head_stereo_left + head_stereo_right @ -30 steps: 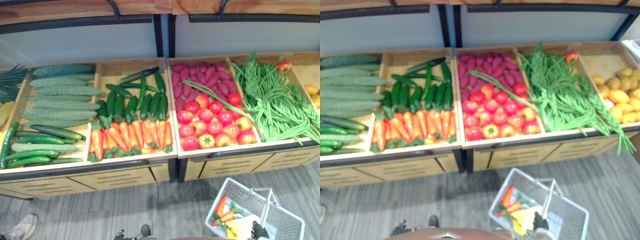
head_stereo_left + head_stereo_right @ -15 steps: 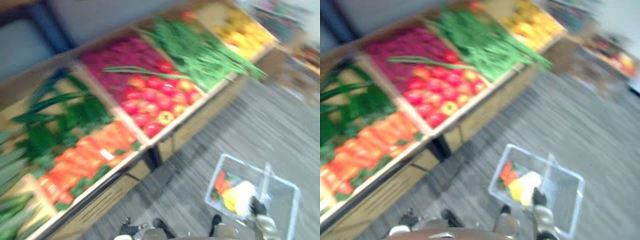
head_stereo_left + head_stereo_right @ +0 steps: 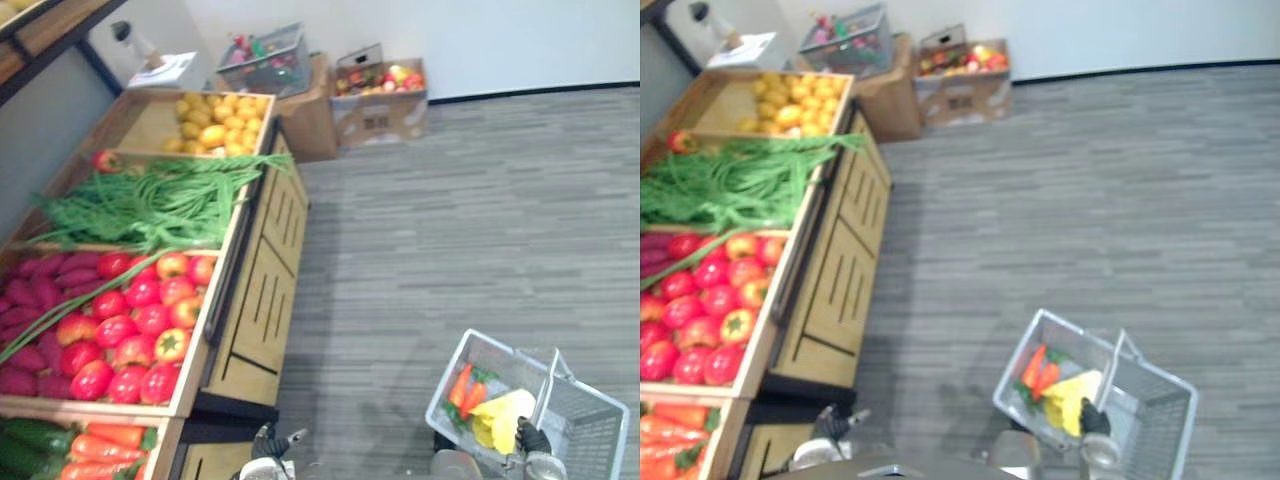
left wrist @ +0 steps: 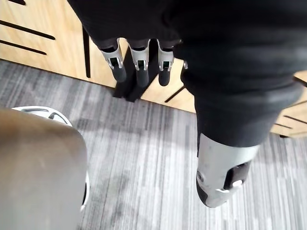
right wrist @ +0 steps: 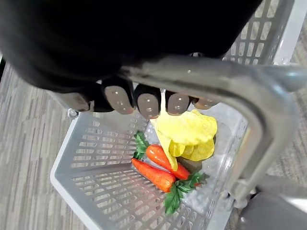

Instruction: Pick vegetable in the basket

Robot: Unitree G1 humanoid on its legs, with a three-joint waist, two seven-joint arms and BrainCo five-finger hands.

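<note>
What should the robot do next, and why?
Probably turn left to face the stall, so the left hand can reach the tomatoes. The right hand is curled round the handle of the basket, which holds two carrots and a yellow vegetable; the left hand hangs open and empty beside the stall's wooden front.

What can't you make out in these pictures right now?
Dark item under the yellow leafy vegetable in the basket: right wrist view, leaves cover most of it.
Contents of the far wire bin by the wall: left eye view, too small.
Row of carrots in the display: left eye view, cut off by the bottom edge.
</note>
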